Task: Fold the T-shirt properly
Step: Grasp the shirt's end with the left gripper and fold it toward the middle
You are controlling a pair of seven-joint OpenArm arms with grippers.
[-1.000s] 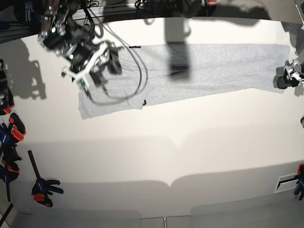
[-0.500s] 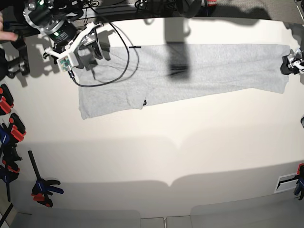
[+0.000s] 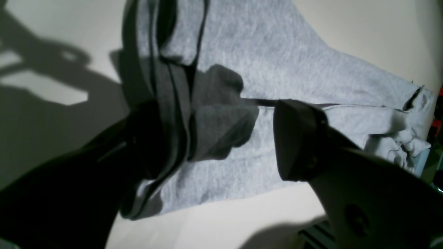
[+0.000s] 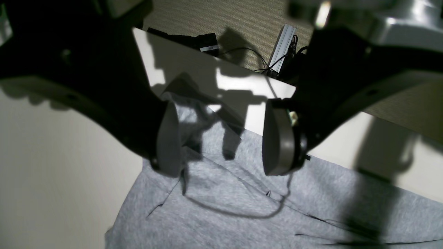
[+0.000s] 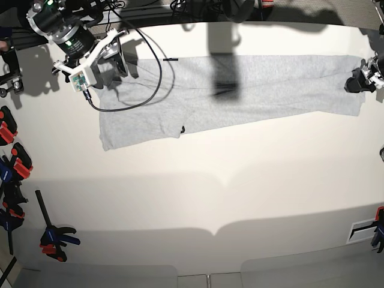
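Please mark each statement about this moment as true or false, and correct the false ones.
1. The T-shirt lies as a long folded band across the far part of the table. True.
2. The right gripper is closed on the cloth. False: its jaws stand open above the shirt's end, holding nothing.
3. The left gripper is at the shirt's other end, jaws open. True.
4. The shirt is rolled into a ball. False: it is spread flat.
5. Clamps with orange and blue handles lie at the table's edge. True.
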